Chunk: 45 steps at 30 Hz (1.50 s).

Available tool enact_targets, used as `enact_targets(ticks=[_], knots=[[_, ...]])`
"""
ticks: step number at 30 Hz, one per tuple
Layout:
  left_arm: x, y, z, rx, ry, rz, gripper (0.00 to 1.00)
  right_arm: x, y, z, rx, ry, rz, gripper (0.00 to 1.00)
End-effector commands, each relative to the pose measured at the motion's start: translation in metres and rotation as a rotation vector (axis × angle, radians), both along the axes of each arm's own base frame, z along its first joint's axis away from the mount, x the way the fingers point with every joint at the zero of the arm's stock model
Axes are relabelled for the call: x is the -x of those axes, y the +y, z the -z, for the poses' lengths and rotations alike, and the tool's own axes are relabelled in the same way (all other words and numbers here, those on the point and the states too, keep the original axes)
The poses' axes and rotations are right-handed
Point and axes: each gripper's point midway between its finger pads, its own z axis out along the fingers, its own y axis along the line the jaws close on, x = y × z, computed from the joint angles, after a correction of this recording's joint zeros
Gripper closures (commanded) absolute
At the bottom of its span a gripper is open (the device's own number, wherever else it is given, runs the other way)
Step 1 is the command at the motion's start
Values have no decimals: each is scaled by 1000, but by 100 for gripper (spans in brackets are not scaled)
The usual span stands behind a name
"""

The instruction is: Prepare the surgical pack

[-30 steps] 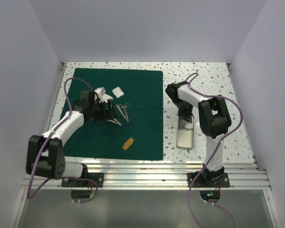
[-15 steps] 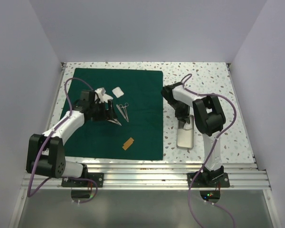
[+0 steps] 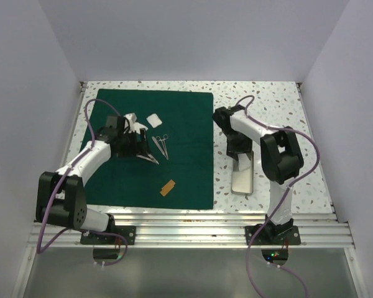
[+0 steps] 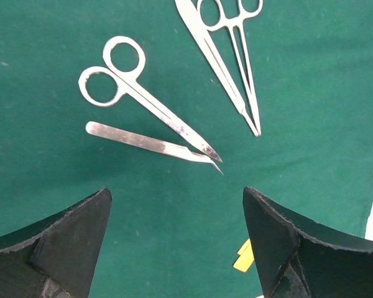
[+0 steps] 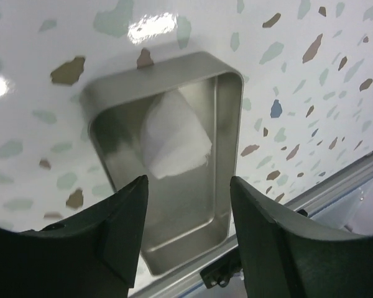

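Observation:
The dark green drape (image 3: 180, 118) lies flat on the left half of the table. On it are scissors (image 4: 132, 91), a scalpel (image 4: 146, 143) and forceps (image 4: 227, 56), seen again as a cluster in the top view. My left gripper (image 4: 176, 194) hovers open just short of the scalpel, with nothing between its fingers. The silver tray (image 5: 229, 124) stands on the speckled tabletop to the right of the drape. A white gauze square (image 5: 174, 136) lies inside the tray. My right gripper (image 5: 188, 180) hangs open over the tray, above the gauze and apart from it.
Two more white gauze squares lie on the drape beyond the instruments. A small tan strip (image 3: 168, 187) lies near the drape's front edge. An aluminium rail (image 3: 193, 223) runs along the table's near edge.
My right gripper has opened over the tray and the white gauze now lies loose inside it. The left arm has shifted slightly, its jaws still open.

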Motion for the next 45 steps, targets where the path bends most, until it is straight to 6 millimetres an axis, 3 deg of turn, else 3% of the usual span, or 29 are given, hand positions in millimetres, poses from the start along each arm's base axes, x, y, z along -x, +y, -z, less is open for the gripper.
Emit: enact_targets(ticks=[1, 3, 7, 12, 16, 21, 24, 27, 30, 31, 36, 45], knots=[[-17, 11, -18, -51, -40, -44, 10, -1, 16, -34, -138, -79, -58, 40], [-22, 15, -23, -68, -39, -77, 9, -3, 19, -45, -176, -115, -79, 29], [-35, 40, -22, -182, -6, -215, 2, -2, 30, -58, -272, -124, -165, 18], [-57, 50, -30, -273, 7, -304, 2, -2, 59, -71, -481, -182, -263, 23], [-80, 55, -21, -370, 20, -352, 9, 8, 70, -60, -577, -150, -302, 29], [-125, 45, -30, -278, -42, -327, 40, 12, 67, -63, -690, -154, -296, 36], [-145, 48, -23, -173, -35, -328, 51, 11, 61, -71, -703, -174, -306, 36], [-162, 50, -18, -65, -55, -307, 53, 12, 63, -73, -727, -173, -310, 36], [-174, 54, -6, -9, -28, -307, 46, 16, 66, -68, -759, -161, -294, 36], [-175, 59, 8, -7, 9, -323, 45, 18, 68, -68, -771, -158, -294, 36], [-196, 67, 14, 55, -15, -323, 46, 19, 64, -61, -770, -146, -289, 36], [-205, 70, 37, 107, 22, -347, 51, 11, 61, -58, -782, -136, -270, 37]])
